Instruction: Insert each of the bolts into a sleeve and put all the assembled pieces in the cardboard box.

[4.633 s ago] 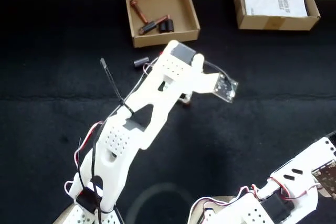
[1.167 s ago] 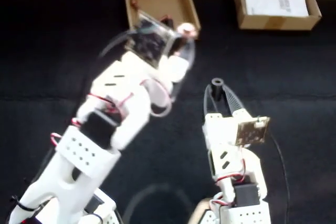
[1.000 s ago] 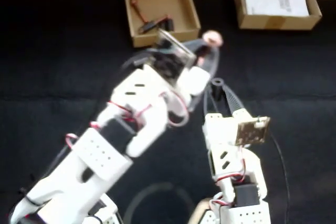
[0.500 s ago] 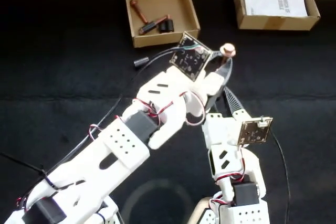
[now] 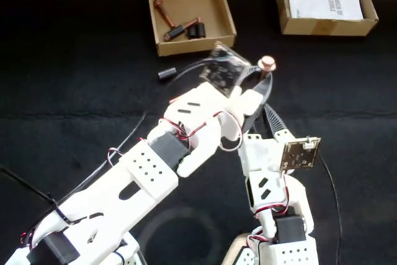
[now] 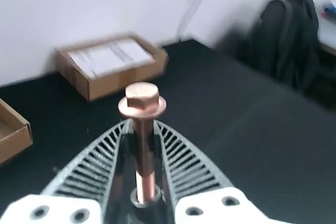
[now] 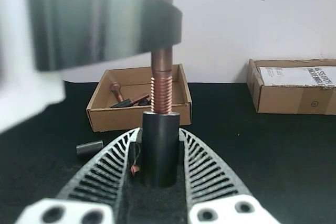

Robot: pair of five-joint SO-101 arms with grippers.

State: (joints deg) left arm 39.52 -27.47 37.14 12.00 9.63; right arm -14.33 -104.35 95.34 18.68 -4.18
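Observation:
A copper bolt (image 6: 142, 145) stands head-up in my left gripper (image 6: 142, 129), which is shut on its shank. In the high view the bolt head (image 5: 267, 63) sits just beyond the left gripper (image 5: 263, 79), over the middle of the table. My right gripper (image 7: 160, 135) is shut on an upright black sleeve (image 7: 159, 148). The bolt's threaded end (image 7: 161, 95) comes straight down to the sleeve's top opening. The left arm hides the sleeve in the high view. The cardboard box (image 5: 224, 13) at the back holds bolts and sleeves.
A loose black sleeve (image 5: 166, 72) lies on the black cloth in front of the cardboard box (image 7: 137, 116), also the loose sleeve (image 7: 89, 148). A second box with a printed sheet (image 5: 325, 4) stands at the back right. A dark bag (image 6: 294, 40) sits beyond the table.
The left arm swung to the right with the bolt and now holds it above the sleeve. The right arm has kept still with the sleeve over the last second.

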